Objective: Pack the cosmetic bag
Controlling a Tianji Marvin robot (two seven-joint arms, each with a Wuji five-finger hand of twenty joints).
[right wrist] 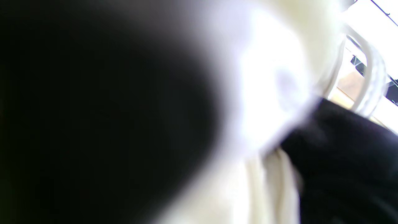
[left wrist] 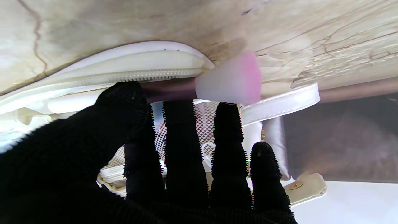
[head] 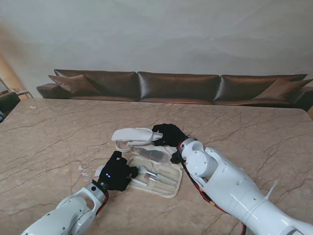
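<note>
1. Black-gloved left hand [left wrist: 174, 161] sits nearest the lens; thumb and fingers pinch a makeup brush [left wrist: 227, 81] w/ pale, pink-tipped bristles pointing past the fingertips, prob. to feed it into the bag.
2. Cosmetics bag [head: 161, 176] lies open and flat just ahead of that hand, several tools already in the tray half, so contents stay reachable.
3. Lid flap [head: 134, 134] stands raised at the far side, touching the right hand [head: 168, 133].
4. Right hand appears to hold the flap up to keep the opening clear; wrist view too blurred, so can't tell its grip.
</note>
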